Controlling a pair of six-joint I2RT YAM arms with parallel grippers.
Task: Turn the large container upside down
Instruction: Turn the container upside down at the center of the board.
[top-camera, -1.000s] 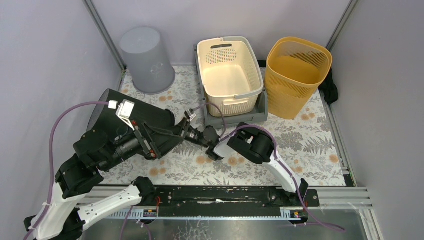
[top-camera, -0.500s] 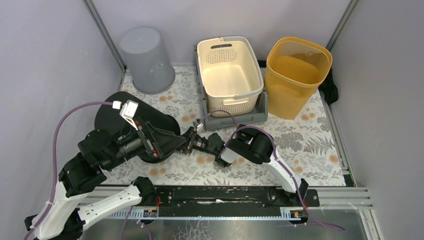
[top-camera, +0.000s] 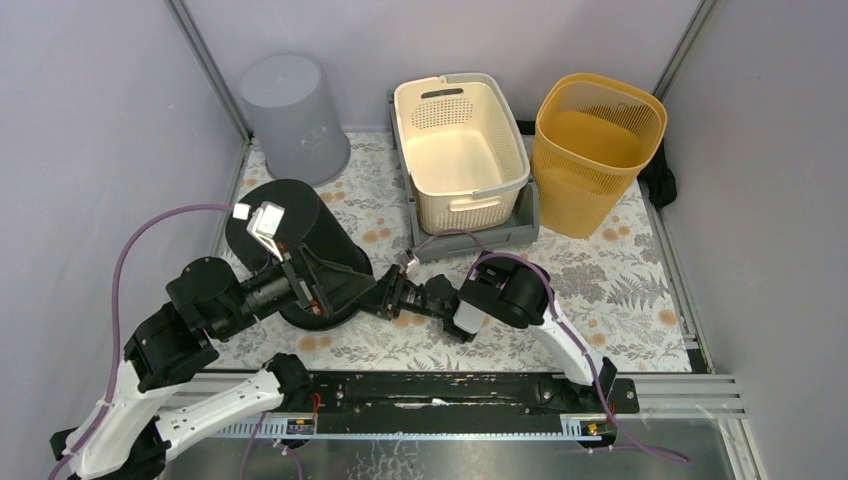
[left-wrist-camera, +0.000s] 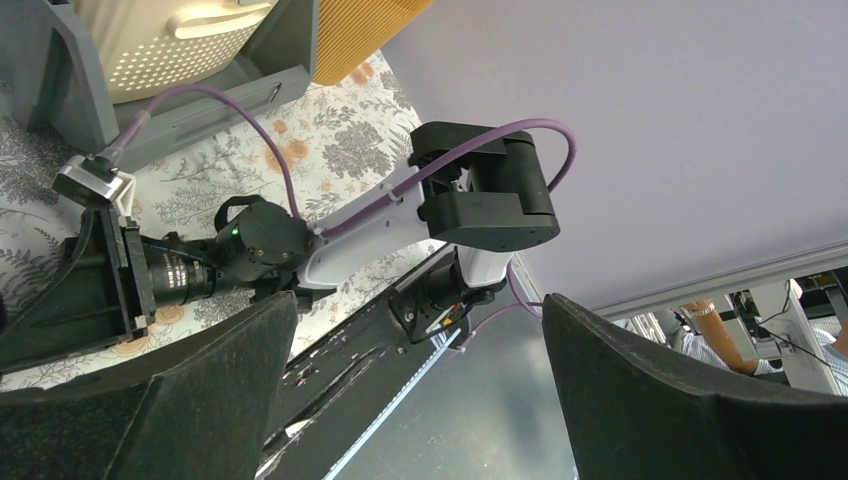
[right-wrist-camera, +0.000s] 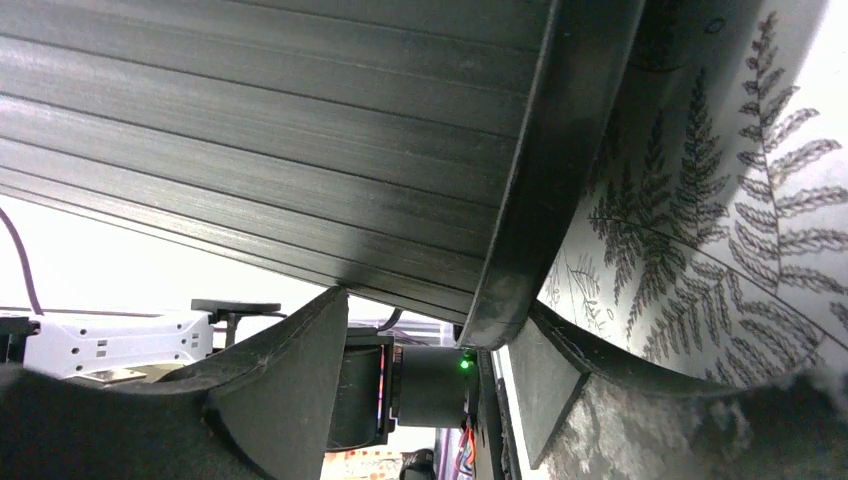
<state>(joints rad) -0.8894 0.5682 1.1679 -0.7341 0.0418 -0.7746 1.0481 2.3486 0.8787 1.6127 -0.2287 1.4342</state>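
**Desk:** Top external view: where is the large black container (top-camera: 290, 225)?

**Caption:** It stands left of the cream basket (top-camera: 470, 212) and nearer the arm bases. Its closed base is up and its mouth is down on the floral mat (top-camera: 620, 290).

**Desk:** And the arms?

**Caption:** The right one reaches the container's low side facing the basket. The left gripper (top-camera: 352, 285) is high above the mat, jaws spread wide with nothing between them. Its wrist camera looks past both fingers (left-wrist-camera: 190, 400) at the right arm (left-wrist-camera: 480, 200). The right gripper (top-camera: 384, 297) sits low over the mat with its jaws apart. The container's rim (right-wrist-camera: 520, 250) passes between them, and a gap shows on one side.

**Desk:** Is the rim flat on the mat?

**Caption:** Cannot tell.
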